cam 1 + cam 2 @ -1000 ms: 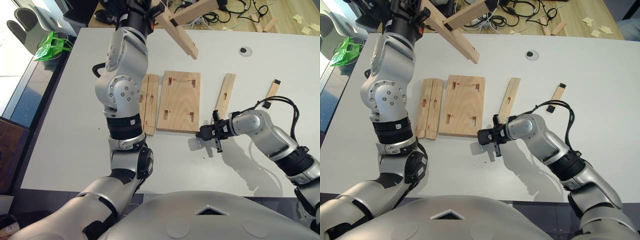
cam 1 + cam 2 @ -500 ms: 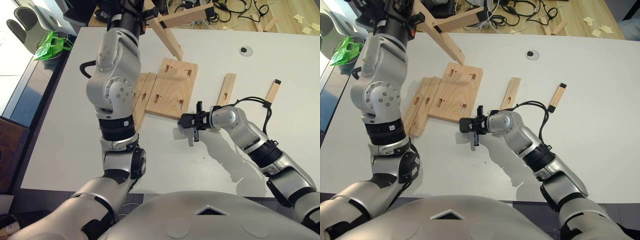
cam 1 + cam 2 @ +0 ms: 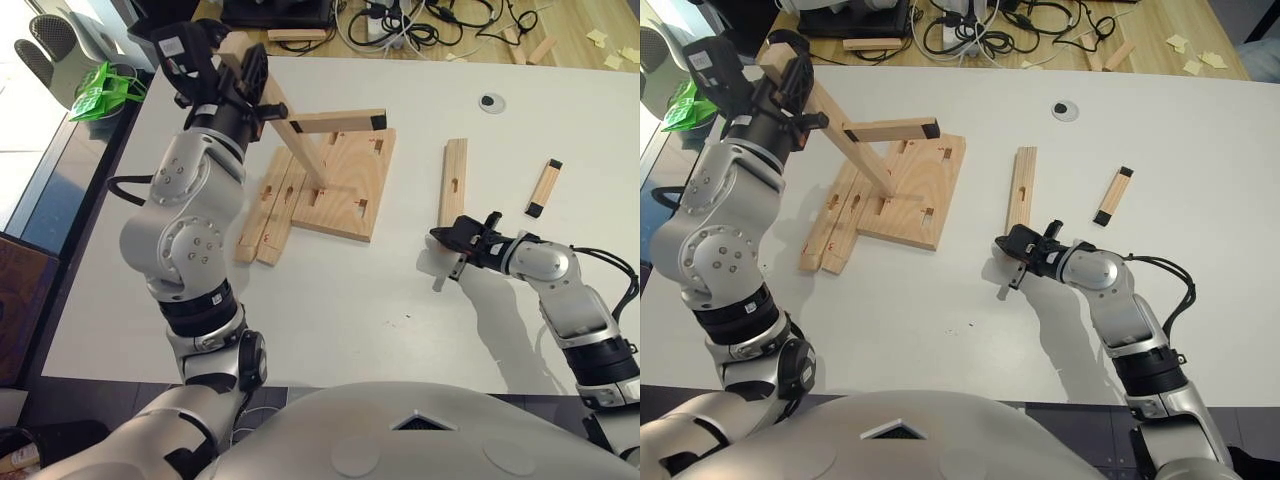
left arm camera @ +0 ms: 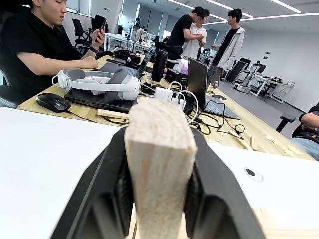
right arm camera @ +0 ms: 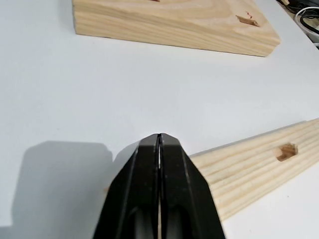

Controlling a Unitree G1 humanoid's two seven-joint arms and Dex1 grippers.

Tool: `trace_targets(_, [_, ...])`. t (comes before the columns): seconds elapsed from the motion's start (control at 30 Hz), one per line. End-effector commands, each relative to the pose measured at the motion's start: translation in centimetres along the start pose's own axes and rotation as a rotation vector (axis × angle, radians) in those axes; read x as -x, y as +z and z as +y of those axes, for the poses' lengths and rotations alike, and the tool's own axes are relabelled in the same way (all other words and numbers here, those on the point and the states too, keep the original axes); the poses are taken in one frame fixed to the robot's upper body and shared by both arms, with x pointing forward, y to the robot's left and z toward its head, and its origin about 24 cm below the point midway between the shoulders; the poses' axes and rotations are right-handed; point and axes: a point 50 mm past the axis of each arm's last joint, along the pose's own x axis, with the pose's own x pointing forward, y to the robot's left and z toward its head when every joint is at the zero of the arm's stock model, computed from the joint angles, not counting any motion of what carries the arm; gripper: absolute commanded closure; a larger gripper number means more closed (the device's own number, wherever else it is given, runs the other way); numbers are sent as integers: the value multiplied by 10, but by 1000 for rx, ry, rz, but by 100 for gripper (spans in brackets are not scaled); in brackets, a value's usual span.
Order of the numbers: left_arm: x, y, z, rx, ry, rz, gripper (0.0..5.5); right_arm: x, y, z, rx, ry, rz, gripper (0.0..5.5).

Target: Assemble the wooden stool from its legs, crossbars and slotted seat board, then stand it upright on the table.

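The white table [image 3: 330, 300] carries a seat board [image 3: 355, 175], with two slotted wooden strips [image 3: 268, 205] lying side by side against its left edge. Well to its right lie another slotted strip [image 3: 452, 180] and a short dark-tipped stick [image 3: 543, 187]. Near the far edge sits a small round thing [image 3: 490, 101], perhaps a cap.

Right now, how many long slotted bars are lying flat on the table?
3. Two lie side by side left of the seat board: the outer bar and the inner bar. The third bar lies right of the board, apart from it.
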Motion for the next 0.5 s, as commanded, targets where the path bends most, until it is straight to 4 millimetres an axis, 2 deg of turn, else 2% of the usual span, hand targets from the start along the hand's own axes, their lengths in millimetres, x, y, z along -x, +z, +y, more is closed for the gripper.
trace_targets(0.03, [7,-1,0,-8,-9,22,448,1,-6,1,-43,-24,1,550])
trace_targets(0.5, [24,-3,3,-88,-5,56,448,4,-11,5,-101,-26,-1,550])
